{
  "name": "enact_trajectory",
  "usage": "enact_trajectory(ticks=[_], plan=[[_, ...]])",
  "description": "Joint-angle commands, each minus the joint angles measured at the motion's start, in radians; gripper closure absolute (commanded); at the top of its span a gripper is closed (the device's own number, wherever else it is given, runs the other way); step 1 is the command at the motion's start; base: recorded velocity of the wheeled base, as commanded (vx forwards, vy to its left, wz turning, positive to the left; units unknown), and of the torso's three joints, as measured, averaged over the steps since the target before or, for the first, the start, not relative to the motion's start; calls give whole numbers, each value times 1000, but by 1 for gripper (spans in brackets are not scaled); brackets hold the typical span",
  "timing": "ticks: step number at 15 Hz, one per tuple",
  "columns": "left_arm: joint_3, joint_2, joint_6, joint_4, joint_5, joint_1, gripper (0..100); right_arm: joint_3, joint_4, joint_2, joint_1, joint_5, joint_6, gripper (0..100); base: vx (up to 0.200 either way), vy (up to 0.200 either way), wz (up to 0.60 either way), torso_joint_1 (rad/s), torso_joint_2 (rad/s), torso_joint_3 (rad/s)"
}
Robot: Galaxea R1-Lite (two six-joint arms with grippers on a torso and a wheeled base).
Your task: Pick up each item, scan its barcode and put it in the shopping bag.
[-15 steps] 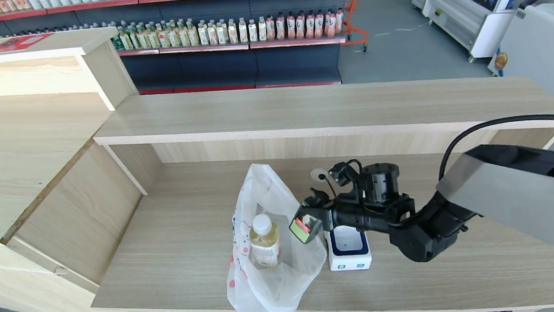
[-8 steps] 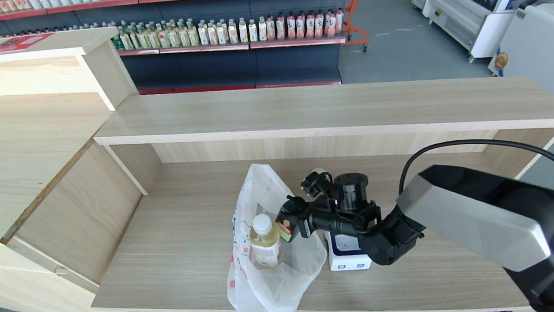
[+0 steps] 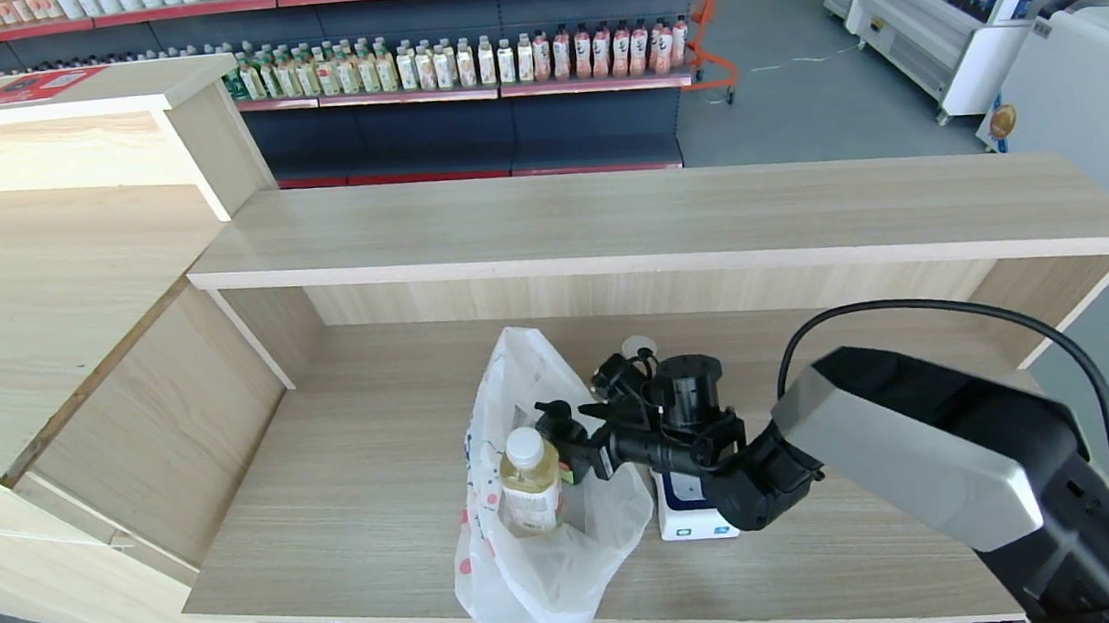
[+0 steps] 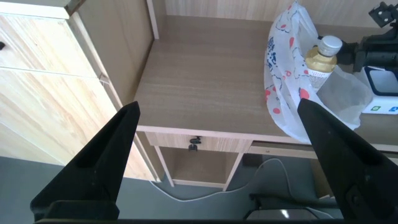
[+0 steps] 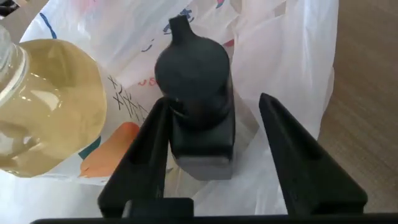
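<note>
In the head view, your right hand (image 3: 566, 441) hung at the mouth of the shopping bag (image 3: 538, 584). The bag stood open on the tabletop (image 3: 359, 489), near its front edge. A bottle (image 3: 529, 479) of pale yellow drink with a white cap stood upright inside the bag, just beside the hand. The white and blue scanner (image 3: 698, 518) lay flat on the tabletop just beside the bag, partly under your right forearm.

In the left wrist view, your left hand (image 4: 217, 106) was out in front of the tabletop's near edge, well apart from the bag. Its fingers were spread wide with nothing between them. Farther off you could see the bag's red and blue print, the bottle inside it, and the right hand coming in from the scanner's side.

In the right wrist view, a dark item (image 5: 199, 118) sat between the right hand's fingers (image 5: 292, 162), over the white plastic of the bag's mouth and close to the bottle. That hand was partly open. One finger lay against the item, but a strip of bag showed between the item and the other finger, so nothing was clamped. The item was a black pump bottle.
</note>
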Motion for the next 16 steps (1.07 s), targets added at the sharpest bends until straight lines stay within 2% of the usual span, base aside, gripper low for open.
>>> enact_trajectory(ticks=[1, 5, 8, 14, 16], plan=[[0, 0, -1, 0, 0, 0, 0, 1, 25, -39, -4, 1, 42, 0, 0, 0, 0, 0, 0, 0], [0, 0, -1, 0, 0, 0, 0, 21, 117, -168, -24, -2, 235, 0, 0, 0, 0, 0, 0, 0], [0, 0, -1, 0, 0, 0, 0, 120, 208, -322, -52, -5, 361, 0, 0, 0, 0, 0, 0, 0], [0, 0, -1, 0, 0, 0, 0, 534, 405, -819, -135, -29, 418, 0, 0, 0, 0, 0, 0, 0], [0, 0, -1, 0, 0, 0, 0, 715, 422, -1050, -204, -170, 367, 0, 0, 0, 0, 0, 0, 0]])
